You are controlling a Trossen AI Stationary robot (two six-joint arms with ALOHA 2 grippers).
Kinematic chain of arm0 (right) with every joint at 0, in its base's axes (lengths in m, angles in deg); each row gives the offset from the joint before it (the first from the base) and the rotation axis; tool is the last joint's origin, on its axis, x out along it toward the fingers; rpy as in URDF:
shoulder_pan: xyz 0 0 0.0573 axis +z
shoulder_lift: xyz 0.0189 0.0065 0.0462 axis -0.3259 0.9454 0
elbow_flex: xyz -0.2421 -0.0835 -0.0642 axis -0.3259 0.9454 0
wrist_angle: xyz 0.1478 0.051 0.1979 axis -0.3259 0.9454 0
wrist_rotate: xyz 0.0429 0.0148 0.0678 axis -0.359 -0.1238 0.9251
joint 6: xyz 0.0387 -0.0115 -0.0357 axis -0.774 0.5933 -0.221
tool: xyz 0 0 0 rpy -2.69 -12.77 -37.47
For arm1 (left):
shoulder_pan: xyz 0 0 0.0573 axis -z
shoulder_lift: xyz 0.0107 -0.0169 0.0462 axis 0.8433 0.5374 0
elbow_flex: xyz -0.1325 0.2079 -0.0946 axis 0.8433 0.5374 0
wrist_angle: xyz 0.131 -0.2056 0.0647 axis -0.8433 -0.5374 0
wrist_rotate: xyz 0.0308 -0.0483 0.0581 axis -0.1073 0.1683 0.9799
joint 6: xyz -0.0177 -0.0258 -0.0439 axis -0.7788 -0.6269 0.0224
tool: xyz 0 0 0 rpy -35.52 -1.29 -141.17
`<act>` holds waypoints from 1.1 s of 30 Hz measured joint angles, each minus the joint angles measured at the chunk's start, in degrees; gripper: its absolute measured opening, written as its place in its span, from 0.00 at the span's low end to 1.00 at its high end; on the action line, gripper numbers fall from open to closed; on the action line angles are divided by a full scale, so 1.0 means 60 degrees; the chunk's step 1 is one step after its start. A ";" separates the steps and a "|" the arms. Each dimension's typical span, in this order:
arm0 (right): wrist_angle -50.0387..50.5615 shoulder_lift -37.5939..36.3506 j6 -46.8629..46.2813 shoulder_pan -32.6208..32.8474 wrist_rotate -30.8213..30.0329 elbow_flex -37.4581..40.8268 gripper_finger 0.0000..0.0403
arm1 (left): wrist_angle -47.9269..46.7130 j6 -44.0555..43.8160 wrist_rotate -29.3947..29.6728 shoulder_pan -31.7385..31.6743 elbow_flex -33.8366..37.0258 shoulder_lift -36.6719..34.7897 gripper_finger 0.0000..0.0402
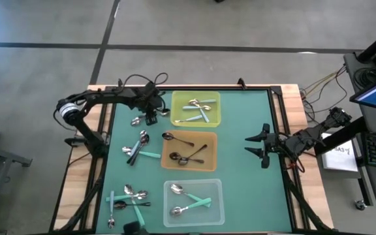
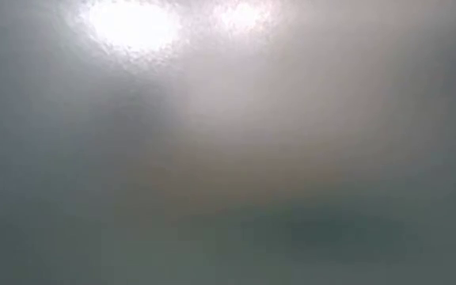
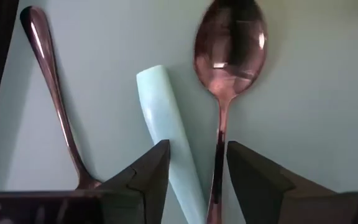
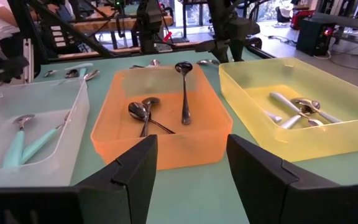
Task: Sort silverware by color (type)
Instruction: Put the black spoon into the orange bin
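Teal surface (image 1: 240, 163). Left claw (image 1: 151, 117) is low near the far-left corner, just left of the yellow tray (image 1: 196, 108), fingers (image 3: 148, 177) partly open and straddling a shiny spoon's (image 3: 229, 56) handle and a teal handle (image 3: 166, 118); no grip visible. Right claw (image 1: 264, 146) hovers by the right edge, partly open, empty. Loose spoons (image 1: 128, 196) lie along the left edge; others sit in the yellow, orange (image 1: 189, 151) and clear (image 1: 193, 202) trays.

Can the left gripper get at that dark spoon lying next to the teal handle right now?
Probably yes: the left gripper is open, straddling the dark spoon's stem; the teal handle lies close beside it.
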 joint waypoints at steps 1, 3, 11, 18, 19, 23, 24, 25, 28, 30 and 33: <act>0.0004 0.0000 0.0000 0.0003 0.0000 0.0000 0.46 | -0.0001 -0.0001 -0.0019 -0.0041 0.0009 0.0124 0.36; 0.0001 0.0000 0.0000 0.0004 -0.0004 0.0000 0.46 | 0.0021 -0.0020 0.0067 -0.0078 0.0000 0.0300 0.36; 0.0004 0.0000 0.0000 0.0001 -0.0004 0.0000 0.46 | -0.0079 -0.0217 -0.0102 -0.0090 0.0014 0.0500 0.17; 0.0000 0.0000 0.0000 0.0004 -0.0004 0.0000 0.46 | -0.0335 -0.1114 -0.0102 -0.0086 -0.0148 0.0491 0.11; 0.0004 0.0000 0.0000 0.0004 -0.0004 0.0000 0.46 | -0.0471 -0.1276 -0.0102 -0.0086 -0.0251 0.0471 0.11; 0.0000 0.0000 0.0000 0.0004 0.0000 0.0000 0.46 | -0.1444 -0.1450 -0.0111 -0.0085 -0.0841 0.0319 0.11; 0.0002 0.0000 0.0000 0.0004 0.0000 0.0000 0.46 | -0.1669 -0.1447 -0.0138 -0.0083 -0.1036 0.0259 0.11; 0.0000 0.0000 0.0000 0.0002 0.0000 0.0000 0.46 | -0.1724 -0.1419 -0.0228 -0.0083 -0.1250 0.0184 0.11; 0.0003 0.0000 0.0000 0.0004 0.0000 0.0000 0.46 | -0.1925 -0.1370 -0.0707 -0.0086 -0.1666 -0.0040 0.11; 0.0004 0.0000 0.0000 0.0004 0.0000 0.0000 0.46 | -0.2027 -0.1360 -0.1044 -0.0084 -0.1784 -0.0066 0.11; 0.0003 0.0000 0.0000 0.0004 0.0004 0.0000 0.46 | -0.1997 -0.1347 -0.1575 -0.0079 -0.1953 -0.0173 0.11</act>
